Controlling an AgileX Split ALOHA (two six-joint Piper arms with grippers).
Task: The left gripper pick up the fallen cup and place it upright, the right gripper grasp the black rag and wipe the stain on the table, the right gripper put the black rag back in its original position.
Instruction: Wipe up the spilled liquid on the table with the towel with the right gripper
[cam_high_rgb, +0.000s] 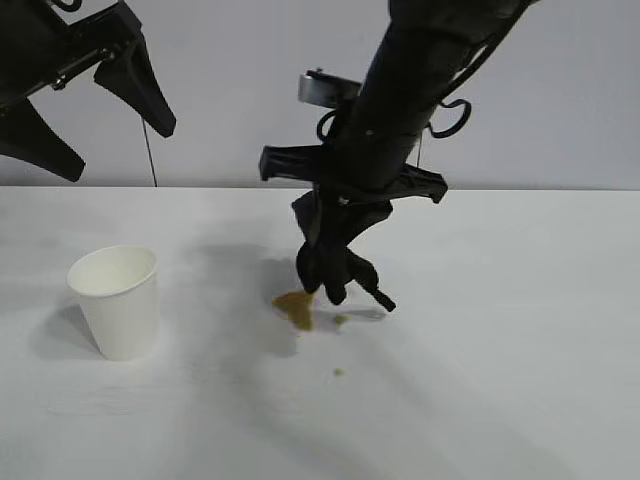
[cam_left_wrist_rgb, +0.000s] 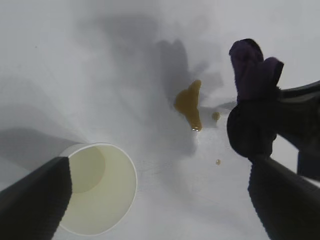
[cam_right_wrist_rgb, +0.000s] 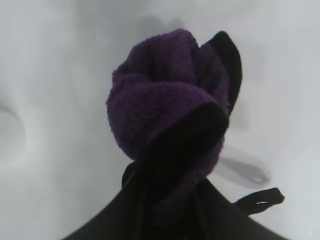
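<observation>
The white cup (cam_high_rgb: 118, 300) stands upright on the table (cam_high_rgb: 500, 380) at the left, mouth up (cam_left_wrist_rgb: 102, 187). My left gripper (cam_high_rgb: 120, 152) hangs open high above it, nothing between its fingers (cam_left_wrist_rgb: 160, 170). The amber stain (cam_high_rgb: 296, 308) lies mid-table, with tiny droplets (cam_high_rgb: 339, 372) nearby. My right gripper (cam_high_rgb: 327, 248) points down, shut on the black rag (cam_high_rgb: 332, 272). The rag's lower end sits at the stain's right edge; contact with the table cannot be told. The bunched purple-and-black rag (cam_right_wrist_rgb: 165, 110) fills the right wrist view, its thin tail (cam_right_wrist_rgb: 260, 200) dangling beside it. The left wrist view shows the stain (cam_left_wrist_rgb: 189, 102) beside the rag (cam_left_wrist_rgb: 252, 75).
A plain grey wall stands behind the table. The right arm's looped cables (cam_high_rgb: 452, 115) hang above the table's middle. Bare white tabletop stretches to the right of the stain and along the front.
</observation>
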